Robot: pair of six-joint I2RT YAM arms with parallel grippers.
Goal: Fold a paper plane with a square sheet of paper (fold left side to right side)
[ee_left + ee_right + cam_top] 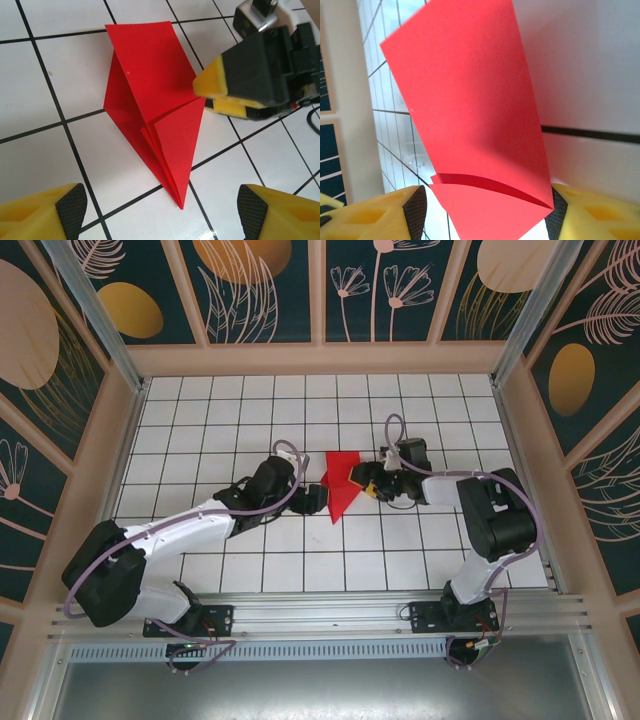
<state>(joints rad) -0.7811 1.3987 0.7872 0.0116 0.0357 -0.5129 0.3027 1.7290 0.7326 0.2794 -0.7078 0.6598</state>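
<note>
The red square sheet of paper [340, 485] lies mid-table, folded into a pointed paper-plane shape with its tip toward the near edge. In the left wrist view the paper [155, 90] has layered creases along the middle, and one flap stands up. My left gripper [312, 498] sits just left of the tip. It is open [162, 207], fingers wide on either side of the point, touching nothing. My right gripper [368, 483] is at the paper's right edge [220, 95]. Its jaws stand open [485, 210] with the raised red flap [470, 100] between them, the right pad [555, 212] at the flap's corner.
White tiled table [300, 400] with black grid lines. Patterned enclosure walls [260, 290] stand at the back and sides. An aluminium rail [330, 615] carrying both arm bases runs along the near edge. Open tiles lie behind and in front of the paper.
</note>
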